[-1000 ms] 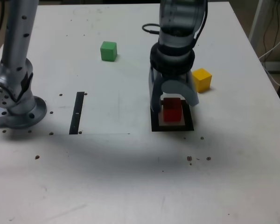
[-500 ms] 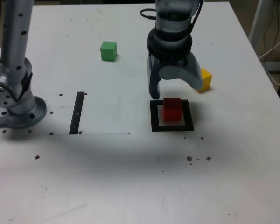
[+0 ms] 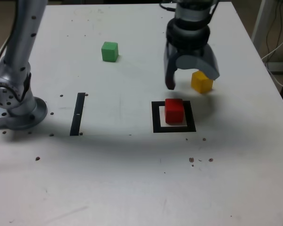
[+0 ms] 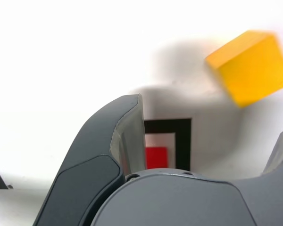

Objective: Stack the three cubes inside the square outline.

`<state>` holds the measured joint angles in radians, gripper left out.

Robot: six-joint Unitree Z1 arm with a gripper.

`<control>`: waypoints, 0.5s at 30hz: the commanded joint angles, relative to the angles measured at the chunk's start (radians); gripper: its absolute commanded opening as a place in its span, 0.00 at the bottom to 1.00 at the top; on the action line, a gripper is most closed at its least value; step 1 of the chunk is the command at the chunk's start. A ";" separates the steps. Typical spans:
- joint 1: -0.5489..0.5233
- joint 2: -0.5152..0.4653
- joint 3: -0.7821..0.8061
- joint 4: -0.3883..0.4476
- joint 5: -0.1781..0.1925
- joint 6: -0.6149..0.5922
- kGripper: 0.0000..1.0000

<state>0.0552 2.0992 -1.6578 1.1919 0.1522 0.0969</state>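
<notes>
1. Nearest me, the white table (image 3: 132, 188) carries a few dark specks.
2. Next back, the square outline (image 3: 174, 128) lies flat with the red cube (image 3: 174, 110) sitting inside it — nothing on top of it, nothing touching it.
3. At the exterior view's left, a black strip (image 3: 77, 114) lies near the arm's base (image 3: 16, 110).
4. Just beyond the outline hangs the gripper (image 3: 191, 80), jaws spread wide and empty, above the table.
5. The yellow cube (image 3: 201, 81) sits partly behind the gripper's right-hand jaw in the exterior view.
6. Farthest, the green cube (image 3: 110, 51) — alone, well apart from the others.
</notes>
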 commanded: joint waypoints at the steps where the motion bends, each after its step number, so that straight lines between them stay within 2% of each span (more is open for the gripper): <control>1: 0.014 0.029 -0.045 0.021 -0.004 0.019 0.99; 9: 0.063 0.120 -0.216 0.103 -0.008 0.090 0.99; 15: 0.104 0.150 -0.278 0.132 -0.010 0.127 0.99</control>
<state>0.1510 2.2426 -1.9238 1.3162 0.1441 0.2128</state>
